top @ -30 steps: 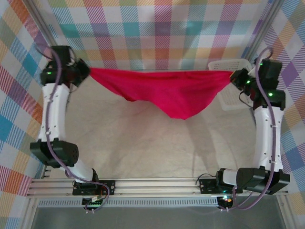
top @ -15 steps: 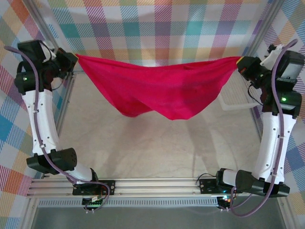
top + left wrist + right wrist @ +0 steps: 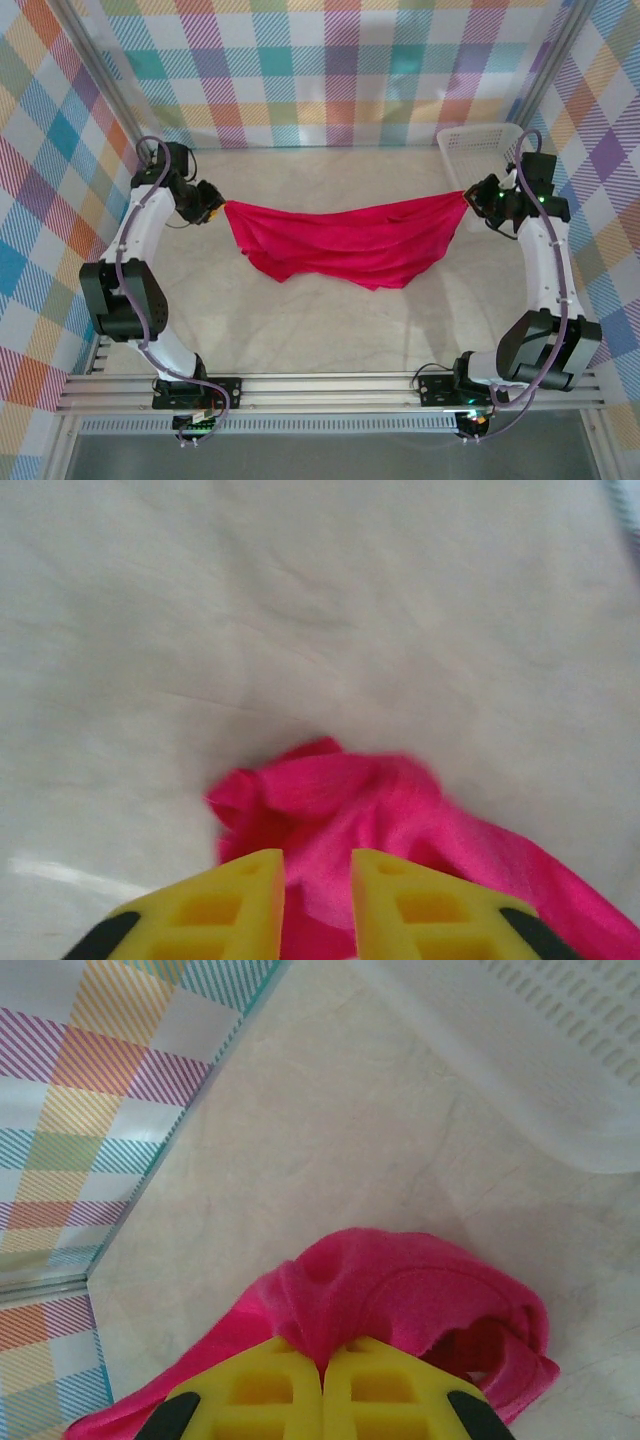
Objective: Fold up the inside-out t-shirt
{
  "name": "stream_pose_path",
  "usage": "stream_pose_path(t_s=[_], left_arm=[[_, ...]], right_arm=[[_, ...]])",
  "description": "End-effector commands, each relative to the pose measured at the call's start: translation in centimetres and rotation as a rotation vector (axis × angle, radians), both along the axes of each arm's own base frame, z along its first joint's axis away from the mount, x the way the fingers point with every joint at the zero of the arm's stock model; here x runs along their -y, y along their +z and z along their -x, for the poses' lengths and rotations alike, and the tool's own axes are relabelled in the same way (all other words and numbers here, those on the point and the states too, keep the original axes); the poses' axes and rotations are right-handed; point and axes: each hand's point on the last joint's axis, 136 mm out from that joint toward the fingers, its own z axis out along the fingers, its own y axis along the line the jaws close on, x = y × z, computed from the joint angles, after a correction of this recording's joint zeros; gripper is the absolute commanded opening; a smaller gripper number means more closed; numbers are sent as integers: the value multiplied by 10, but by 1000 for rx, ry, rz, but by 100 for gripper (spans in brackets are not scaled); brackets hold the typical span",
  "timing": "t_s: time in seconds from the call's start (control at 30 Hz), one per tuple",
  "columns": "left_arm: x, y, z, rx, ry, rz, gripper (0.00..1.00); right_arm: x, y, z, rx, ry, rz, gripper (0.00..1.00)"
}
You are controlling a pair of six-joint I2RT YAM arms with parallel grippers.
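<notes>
The inside-out t-shirt (image 3: 350, 240), plain crimson and wrinkled, was stretched in a wide band across the middle of the table (image 3: 330, 330), its upper corners drawn out left and right, its lower edge bunched in loose folds.

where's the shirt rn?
Top view: the t-shirt spans mid-table between the left gripper and the right gripper, its right end near the white basket.

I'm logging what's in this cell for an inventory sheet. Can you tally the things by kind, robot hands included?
Bright red wrinkled fabric t-shirt: 1
White slotted plastic basket: 1
Yellow-fingered robot hands: 2 (left hand, right hand)
Total: 4
</notes>
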Motion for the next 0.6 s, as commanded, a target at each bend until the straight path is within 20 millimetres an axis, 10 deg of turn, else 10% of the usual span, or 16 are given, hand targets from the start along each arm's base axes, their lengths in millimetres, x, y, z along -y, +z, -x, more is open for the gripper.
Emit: stream_pose_path(t_s=[0.0,0.1,0.57], left_arm=[[-34,13,11,16,72,-213,37],[-31,10,15,23,72,-258,52],[70,-68,-30,-163,-300,-310,50]], right_arm=[[8,28,-3,117,0,75,0],[7,25,0,118,6,80,0],[-3,11,4,115,30,25,0]])
